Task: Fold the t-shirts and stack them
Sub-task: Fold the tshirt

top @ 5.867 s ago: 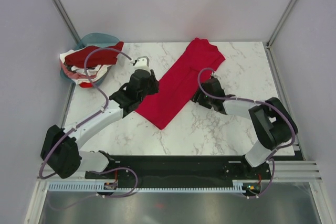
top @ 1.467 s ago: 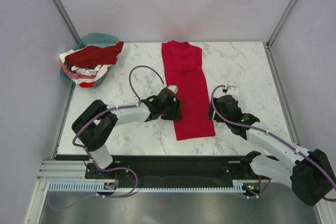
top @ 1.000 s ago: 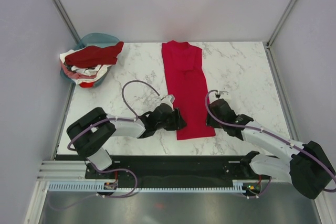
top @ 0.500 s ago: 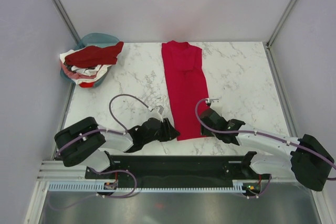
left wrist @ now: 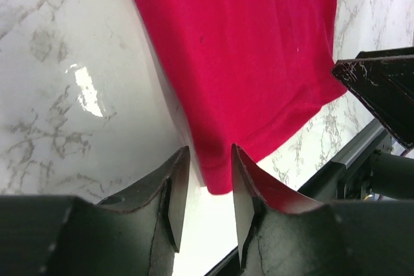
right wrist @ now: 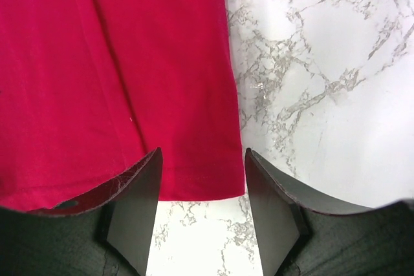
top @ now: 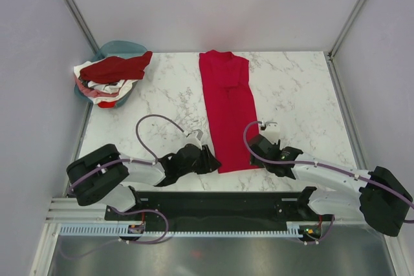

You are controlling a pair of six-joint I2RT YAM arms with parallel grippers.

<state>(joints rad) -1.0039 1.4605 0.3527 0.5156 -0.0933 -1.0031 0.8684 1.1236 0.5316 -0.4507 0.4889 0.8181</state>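
- The crimson shirt [top: 228,108] lies flat on the table [top: 297,88] as a long narrow strip. Its collar is at the far edge and its hem is towards the arms.
- The left gripper [top: 206,159] sits low at the hem's near-left corner, and the right gripper [top: 255,150] sits low at the near-right corner. The strip's end lies between them.
- In the left wrist view, the left gripper [left wrist: 209,148] has its jaws a little apart. They straddle the hem corner of the shirt [left wrist: 239,50], with one finger over bare table [left wrist: 58,63] and the other over cloth. The corner lies flat in the gap and is not lifted or bunched.
- In the same view, a dark finger of the right gripper [left wrist: 375,88] shows just past the hem's other corner.
- In the right wrist view, the right gripper [right wrist: 202,153] has its jaws spread wide. The right-hand hem corner of the shirt [right wrist: 129,63] lies flat between them. One finger is over cloth and the other is over marble [right wrist: 323,63] just beside the shirt's edge.
- Neither gripper pinches the cloth.
- A pile [top: 110,75] of other shirts sits well apart at the far-left corner, heaped on a teal basin [top: 119,48]. A dark red shirt is on top, with white and coral ones under it.
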